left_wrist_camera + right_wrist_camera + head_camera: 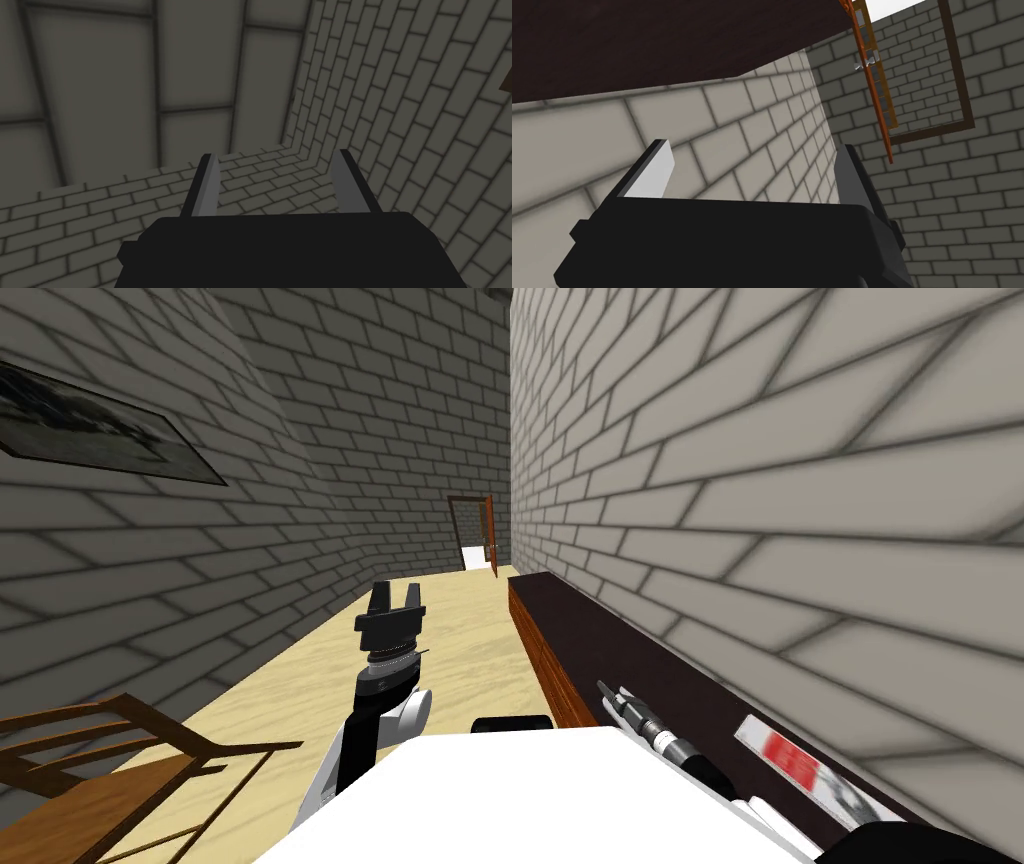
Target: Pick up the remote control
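The approach step is judged to be in hand, as nothing has been grasped. The right tool point(613, 693) is held low over the long dark surface point(600, 628), its two fingers apart and empty, and is aimed along the surface towards the far door point(489, 536). The remote control point(800, 766), taken to be the flat light strip with a red patch, lies on the surface behind the right tool's fingertips. It is alongside the forearm on the side of the brick wall point(800, 488), near but apart from the tool.

The next move is judged to call for the right tool to be drawn back, swung towards the wall and lowered, so that the open fingers straddle the strip's narrow sides before being closed.

The left tool point(390, 606) is raised well off to the other side, fingers apart and empty.

Counted: one remote control, two tools, one surface, one door, one wooden chair point(90, 768), one framed picture point(100, 428).
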